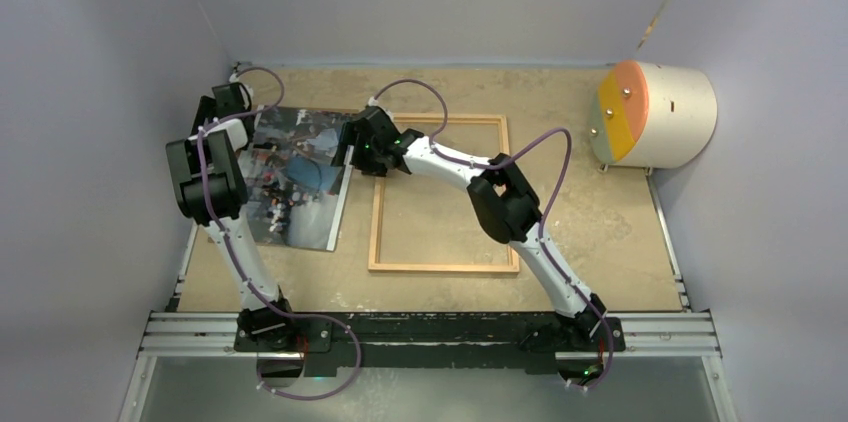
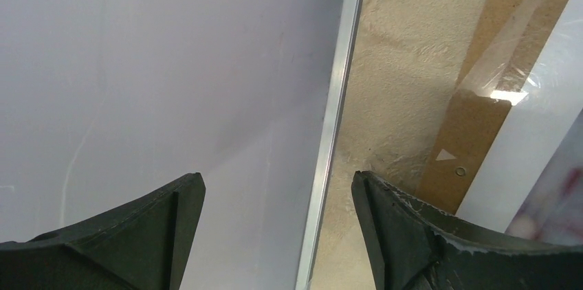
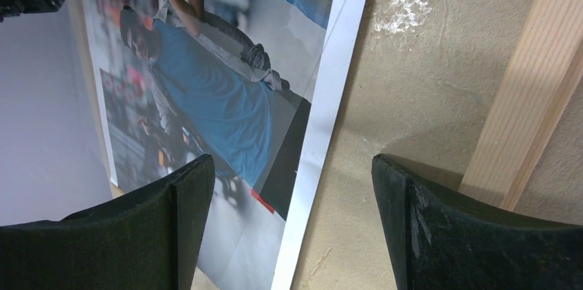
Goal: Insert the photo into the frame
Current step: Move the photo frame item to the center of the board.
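The photo (image 1: 300,182), a glossy white-bordered print of people in blue, lies just left of the frame (image 1: 440,267); my left gripper (image 2: 276,179) and right gripper (image 3: 292,159) gape wide, holding nothing.

Narrow bare strip of table (image 3: 385,118) between photo (image 3: 206,91) edge and frame (image 3: 529,97) left rail; right gripper (image 3: 292,166) spread wide over it. Left gripper (image 2: 278,183) spread too, hemmed by side wall (image 2: 158,63) at far-left corner. Roomy right of frame, up to white drum (image 1: 655,114).
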`<control>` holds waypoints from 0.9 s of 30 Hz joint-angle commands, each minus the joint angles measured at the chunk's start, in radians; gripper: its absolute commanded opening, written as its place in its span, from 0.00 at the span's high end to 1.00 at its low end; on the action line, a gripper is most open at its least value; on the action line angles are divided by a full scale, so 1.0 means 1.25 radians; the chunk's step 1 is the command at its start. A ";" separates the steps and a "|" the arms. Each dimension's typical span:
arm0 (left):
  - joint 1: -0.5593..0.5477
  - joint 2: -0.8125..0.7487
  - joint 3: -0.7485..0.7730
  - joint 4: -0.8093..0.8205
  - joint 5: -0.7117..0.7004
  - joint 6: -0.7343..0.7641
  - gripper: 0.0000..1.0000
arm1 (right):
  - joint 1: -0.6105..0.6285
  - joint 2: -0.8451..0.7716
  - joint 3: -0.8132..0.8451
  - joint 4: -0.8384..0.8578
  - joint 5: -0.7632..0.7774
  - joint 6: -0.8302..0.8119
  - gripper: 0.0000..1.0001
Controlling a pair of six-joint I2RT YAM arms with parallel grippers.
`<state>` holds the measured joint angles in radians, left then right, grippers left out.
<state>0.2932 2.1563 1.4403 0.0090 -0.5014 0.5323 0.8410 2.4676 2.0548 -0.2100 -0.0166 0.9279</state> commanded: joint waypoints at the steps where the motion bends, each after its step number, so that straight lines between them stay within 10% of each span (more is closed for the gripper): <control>1: -0.003 -0.017 -0.026 -0.097 0.080 -0.047 0.16 | -0.004 0.027 -0.038 -0.057 0.001 0.021 0.13; 27: 0.000 -0.209 -0.188 -0.129 0.182 -0.031 0.14 | -0.081 -0.030 -0.128 -0.035 0.093 0.151 0.15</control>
<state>0.2932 1.9408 1.1900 -0.0422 -0.3340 0.4915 0.7712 2.4081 1.8996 -0.0715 -0.0273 1.1213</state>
